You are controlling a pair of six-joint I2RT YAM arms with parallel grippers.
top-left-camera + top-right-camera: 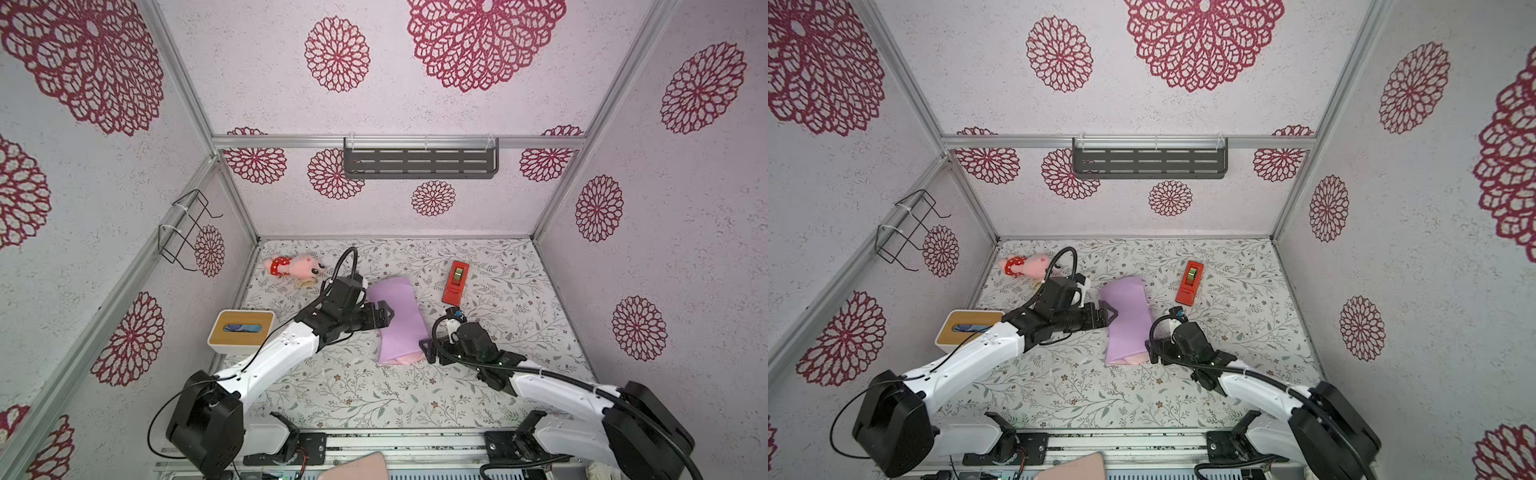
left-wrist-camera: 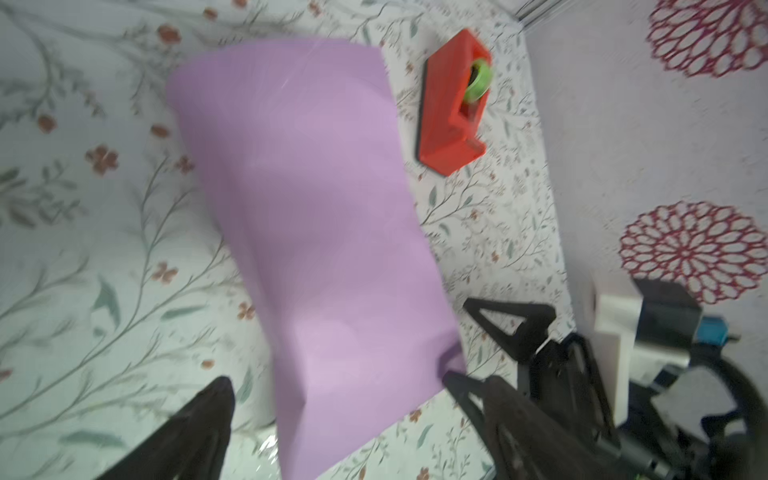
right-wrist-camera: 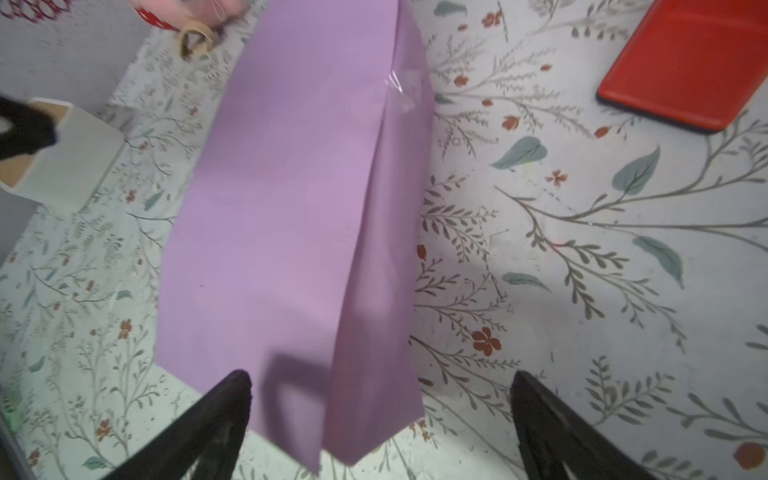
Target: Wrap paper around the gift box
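Standing by the table, I see the paper (image 1: pixel 399 320) lying mid-table as a lilac sleeve, a clear strip of tape (image 3: pixel 401 89) across its seam and its pink inner face (image 1: pixel 405 359) showing at the near open end. The gift box is out of sight, presumably inside, which would explain the bulk. The left gripper (image 1: pixel 388 313) hangs wide open beside the sleeve. The right gripper (image 1: pixel 427 352), equally wide, sits at the near end, probably placed to fold it shut. The red tape dispenser (image 1: pixel 455 282) lies close by.

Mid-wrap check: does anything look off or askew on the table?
Yes. The paper lies as a loose lilac tube, skewed on the table; its near end gapes open, unfolded, with the pink inside showing. The gift box is hidden.
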